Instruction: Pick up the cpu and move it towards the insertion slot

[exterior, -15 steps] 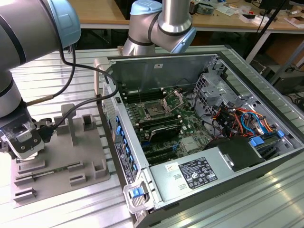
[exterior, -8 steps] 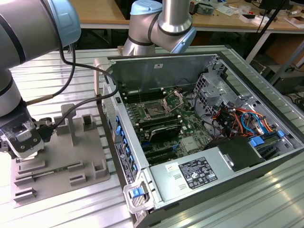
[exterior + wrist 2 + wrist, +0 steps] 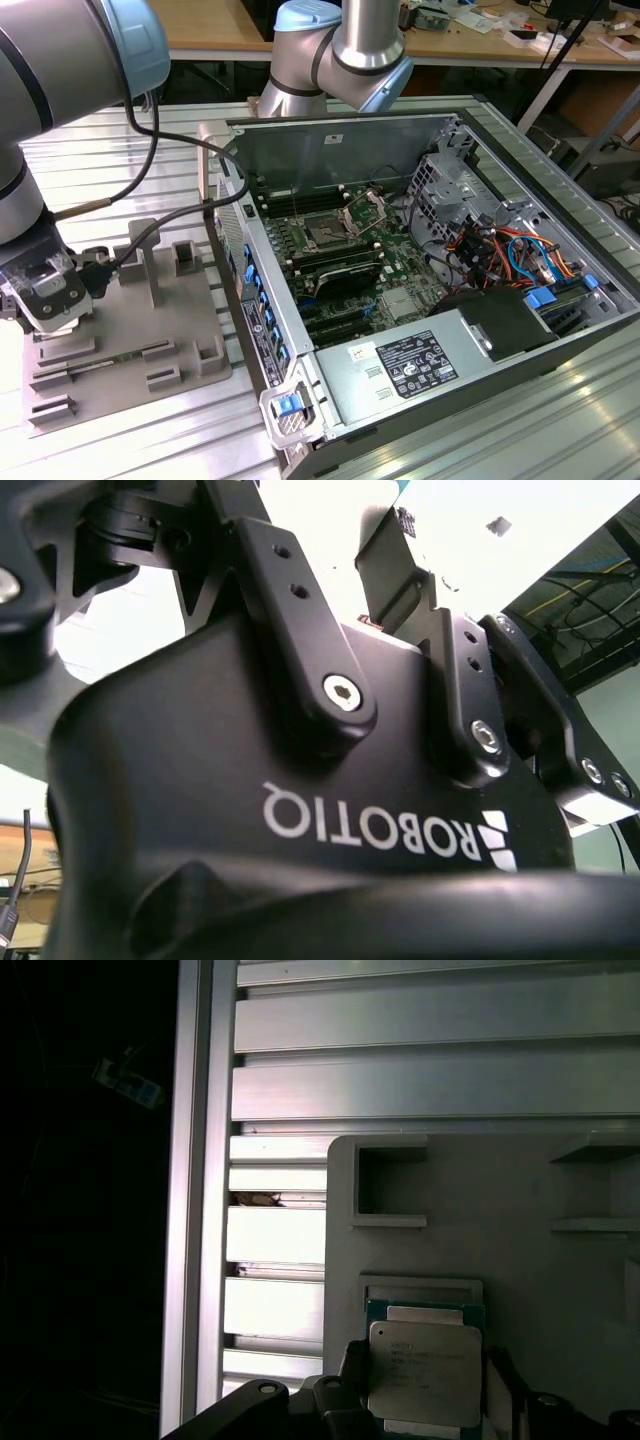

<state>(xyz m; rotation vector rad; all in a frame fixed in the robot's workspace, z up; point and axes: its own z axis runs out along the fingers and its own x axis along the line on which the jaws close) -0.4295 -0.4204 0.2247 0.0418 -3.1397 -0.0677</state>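
Observation:
In the first wrist view the cpu, a flat square chip with a silvery top and a thin green rim, lies at a recess of the grey fixture plate. My gripper is shut on it, a dark finger pressed against each side edge. The exterior view shows my gripper low over the fixture plate at the exterior view's left. The insertion slot, a dark square in a shiny metal frame with its plate hinged up, sits on the motherboard inside the open computer case.
The open case lies on a ribbed aluminium table, its side wall standing between the fixture plate and the motherboard. Upright grey blocks rise from the plate. Cables and a power supply crowd the case.

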